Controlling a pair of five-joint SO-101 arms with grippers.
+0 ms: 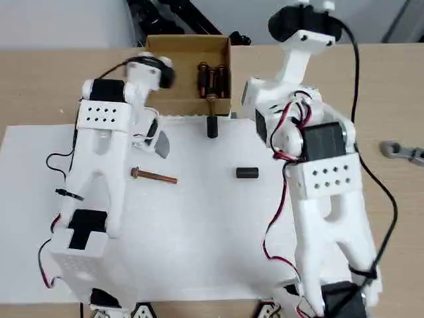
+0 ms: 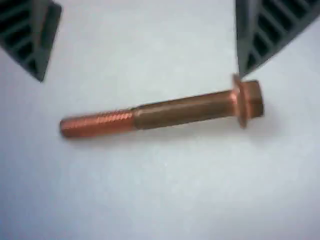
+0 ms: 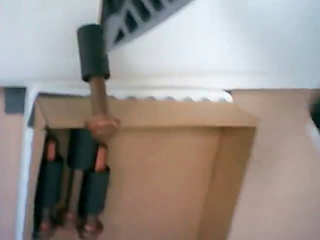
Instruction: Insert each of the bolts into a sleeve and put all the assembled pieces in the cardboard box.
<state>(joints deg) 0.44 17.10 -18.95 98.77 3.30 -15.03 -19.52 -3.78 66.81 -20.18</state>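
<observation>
Left pincer point(image 2: 140, 75) spread, hovering astride bolt point(image 2: 160, 112) lying on the desk's white sheet point(image 1: 199, 232) | loose sleeve point(image 1: 247, 173) nearby | one assembled piece point(image 3: 96, 85) straddles cardboard box point(image 1: 189, 43) rim | risk: one finger closing on the head could roll the bolt away; straddling piece may tip out.

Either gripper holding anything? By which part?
Left gripper is open above the loose bolt, holding nothing. Right gripper is by the sleeve end of an assembled piece at the cardboard box rim; a hold cannot be told.
</observation>
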